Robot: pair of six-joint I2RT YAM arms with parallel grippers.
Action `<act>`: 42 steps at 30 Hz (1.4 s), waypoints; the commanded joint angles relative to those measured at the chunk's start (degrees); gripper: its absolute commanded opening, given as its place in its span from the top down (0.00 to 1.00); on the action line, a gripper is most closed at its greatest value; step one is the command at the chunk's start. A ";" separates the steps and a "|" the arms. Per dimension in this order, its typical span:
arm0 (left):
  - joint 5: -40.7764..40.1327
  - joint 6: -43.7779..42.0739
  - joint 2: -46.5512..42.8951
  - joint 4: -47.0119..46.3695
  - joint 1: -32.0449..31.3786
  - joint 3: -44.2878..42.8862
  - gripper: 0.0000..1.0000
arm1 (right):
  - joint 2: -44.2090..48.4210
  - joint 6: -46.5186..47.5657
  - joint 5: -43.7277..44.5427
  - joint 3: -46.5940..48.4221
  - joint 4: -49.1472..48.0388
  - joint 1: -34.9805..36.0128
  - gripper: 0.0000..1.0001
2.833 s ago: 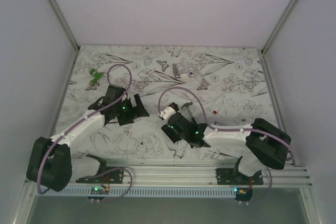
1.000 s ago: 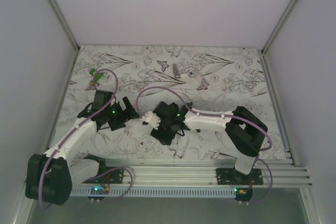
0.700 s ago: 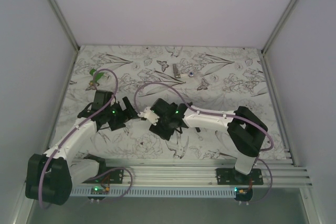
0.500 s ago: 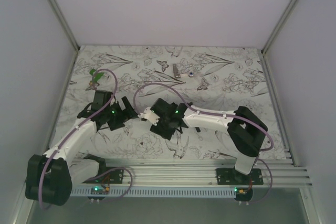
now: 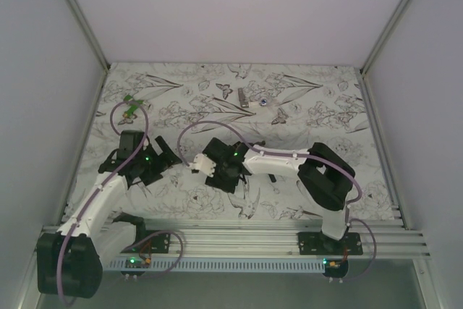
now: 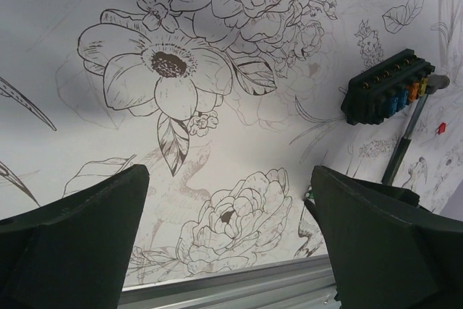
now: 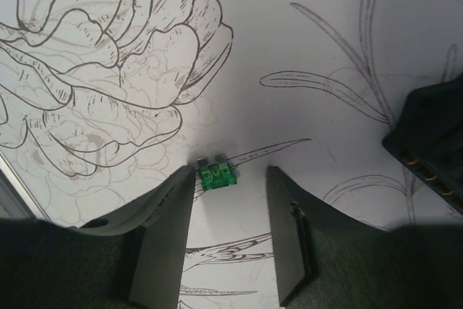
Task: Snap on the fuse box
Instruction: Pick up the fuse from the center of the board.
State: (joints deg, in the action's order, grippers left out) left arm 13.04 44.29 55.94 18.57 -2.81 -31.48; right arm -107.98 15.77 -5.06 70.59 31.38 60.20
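Two arms lean in toward the middle of the flowered desk (image 6: 65, 27), and the right one looks to me to have the job in hand. The right tool (image 7: 233, 182) points down at the desk with its fingers apart, straddling a small green fuse (image 7: 217, 176) that lies flat. One finger (image 7: 166, 236) sits right against the fuse and the other stands clear of it, so nothing is clamped yet. The fuse box (image 7: 432, 142) shows only as a black corner at the right edge of that wrist's view, near the tool but apart from it, out past the clear finger. From the left wrist the fuse box is seen whole: a black block with a row of coloured fuses, its long axis slanting up to the right, with a hammer handle (image 6: 405, 142) just beside its far end. The left tool (image 6: 228, 175) hangs wide open over bare desk, holding nothing, well apart from the fuse box. So the right arm is the nearer. From above it is stretched low across toward the left arm, and I can't pick the fuse box out there. My guess is the coming move is to pinch the fuse, lift it and carry it sideways to the fuse box.
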 commanded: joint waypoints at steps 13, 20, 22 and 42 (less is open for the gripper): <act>1.32 0.09 -0.13 1.91 0.48 -0.39 0.00 | -1.76 -4.55 7.85 0.50 3.23 0.98 0.61; 2.33 0.03 0.68 1.91 0.35 -0.94 0.00 | 2.29 -14.14 9.71 -3.63 3.94 -3.27 0.64; 2.58 -0.07 1.10 1.82 0.27 -1.11 0.00 | 3.57 -16.53 9.66 -4.68 4.02 -4.55 0.66; 3.26 -0.52 2.68 1.25 -0.18 -1.39 0.00 | 8.05 -48.62 20.46 -0.75 1.21 -1.77 0.48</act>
State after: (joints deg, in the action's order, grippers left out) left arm 15.33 44.10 58.11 19.29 -2.70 -31.66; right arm -100.92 -16.93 7.27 66.22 31.92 56.47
